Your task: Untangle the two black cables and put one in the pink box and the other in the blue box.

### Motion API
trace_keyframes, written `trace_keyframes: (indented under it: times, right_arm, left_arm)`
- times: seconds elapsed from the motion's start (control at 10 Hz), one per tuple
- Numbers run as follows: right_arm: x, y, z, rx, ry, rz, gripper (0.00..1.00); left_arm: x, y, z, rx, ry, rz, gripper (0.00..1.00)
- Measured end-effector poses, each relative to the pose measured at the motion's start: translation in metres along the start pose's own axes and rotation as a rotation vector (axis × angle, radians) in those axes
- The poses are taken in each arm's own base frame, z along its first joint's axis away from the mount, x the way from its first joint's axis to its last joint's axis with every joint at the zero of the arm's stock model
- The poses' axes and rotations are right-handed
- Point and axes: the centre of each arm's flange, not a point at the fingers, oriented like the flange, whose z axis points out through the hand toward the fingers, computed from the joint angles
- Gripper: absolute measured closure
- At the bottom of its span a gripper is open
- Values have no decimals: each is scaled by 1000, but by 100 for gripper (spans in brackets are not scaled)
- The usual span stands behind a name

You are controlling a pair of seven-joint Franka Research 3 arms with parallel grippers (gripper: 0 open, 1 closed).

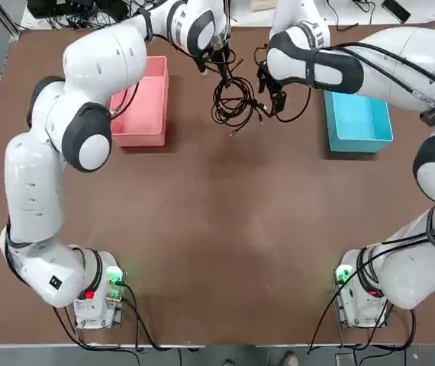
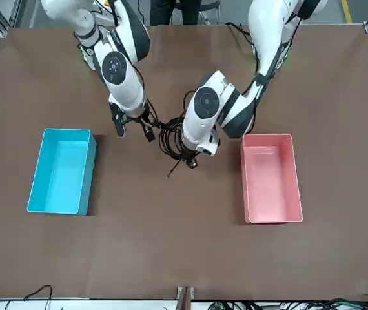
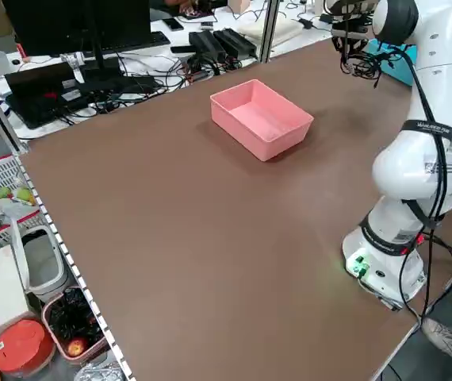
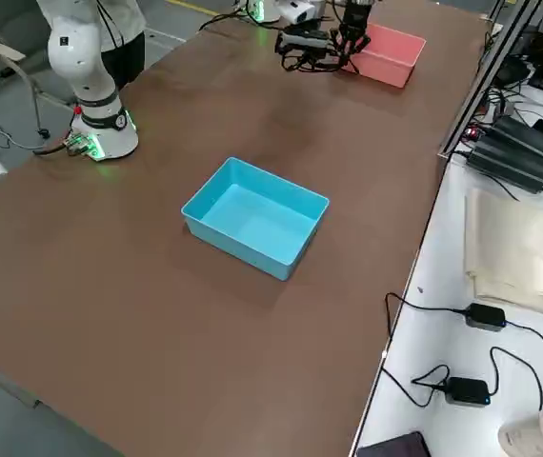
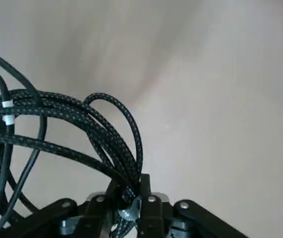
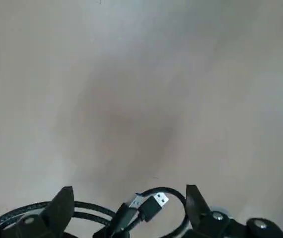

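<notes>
The step in hand, as it appears from across the room, is the separation of the two black cables (image 2: 173,137), which form one looped tangle between the arms, apparently raised over the table (image 2: 184,258) toward its far edge as seen from the robot's bases, and between the two boxes. The left gripper (image 5: 129,191), on the pink box's side of the tangle, has its fingers clenched on a bundle of the loops. The right gripper (image 6: 129,192), on the blue box's side, has its fingers released and wide apart; two USB plug ends (image 6: 154,207) and a curve of cord lie in the space between them, seemingly ungripped. The pink box (image 2: 271,181) rests near the far edge toward the left corner, the blue box (image 2: 61,171) near the same edge toward the right corner; neither shows a cable inside. The next move probably calls for the right fingers to close on one plug end or a single strand and draw it away while the left fingers hold the coil. Taking both cords together would likely tighten the tangle; which plug belongs to which cable cannot be told. Placement in the boxes should follow separation.
</notes>
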Motion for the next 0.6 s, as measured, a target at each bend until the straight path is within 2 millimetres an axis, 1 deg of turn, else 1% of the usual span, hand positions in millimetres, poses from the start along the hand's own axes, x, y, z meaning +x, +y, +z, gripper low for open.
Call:
trace_keyframes:
  times: [0.1, 0.5, 0.6]
  right_arm:
    - [-4, 2, 0, -8, -3, -4, 1]
    - [-40, 13, -2, -10, -16, 50, 2]
    - [-45, 14, -1, -11, -16, 65, 2]
  left_arm:
    - [0, 2, -1, 1, -2, -3, 81]
    - [-1, 3, -7, 5, -16, -11, 81]
    - [-1, 3, -9, 5, -18, -11, 81]
